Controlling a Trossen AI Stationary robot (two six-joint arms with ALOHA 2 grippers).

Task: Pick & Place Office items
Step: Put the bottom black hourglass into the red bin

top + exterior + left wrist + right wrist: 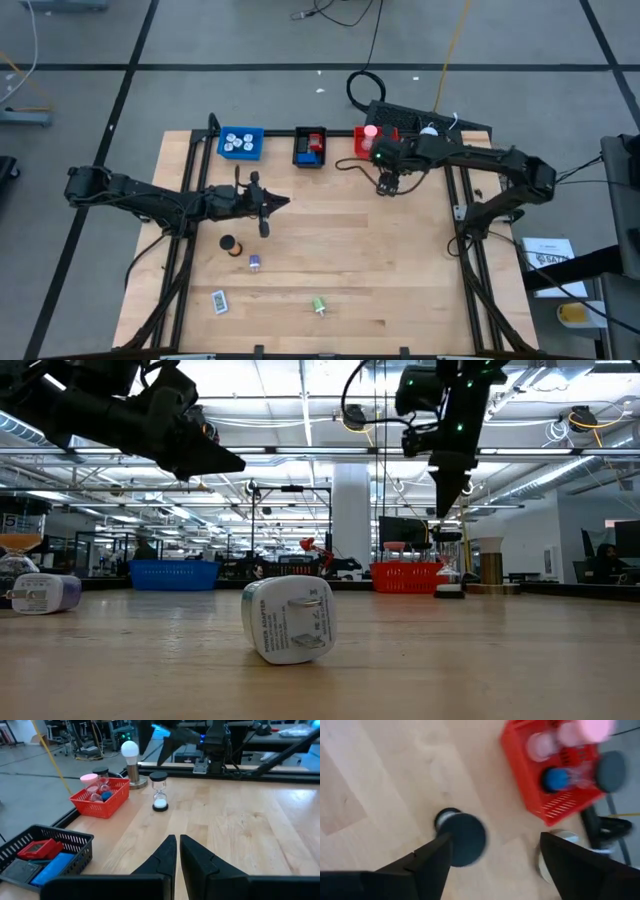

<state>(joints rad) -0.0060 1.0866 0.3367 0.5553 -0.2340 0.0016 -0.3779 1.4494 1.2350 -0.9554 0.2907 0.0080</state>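
Nearest the front edge of the worktop (400, 260), a white-and-teal flat piece (219, 301) and a small green piece (319, 305) lie loose. The low view shows one of these front pieces to be a white plug adapter (290, 618), though I cannot tell which. A little farther in are a purple piece (255, 263) and a black cylinder (230, 243), also untouched. I judge all four as work left.

My left gripper (265, 208) hangs over the middle of the worktop, just beyond that cylinder, its fingers (165, 855) pressed together on nothing.

Farther on, my right gripper (387, 183) hovers directly over a black-capped hourglass (159, 792) that stands upright on the wood just beside the red tray (362, 147). My fingers (427, 860) stand apart above its cap and are not clamped on it. So this piece is outside the tray, and I count it as not yet placed.

At the far edge the sorting is under way:
- The blue tray (257, 132) holds white round pieces.
- The black tray (300, 158) holds red and blue flat ones.
- The red tray holds pink-topped and blue-topped pieces.

By my reckoning, five pieces remain out.
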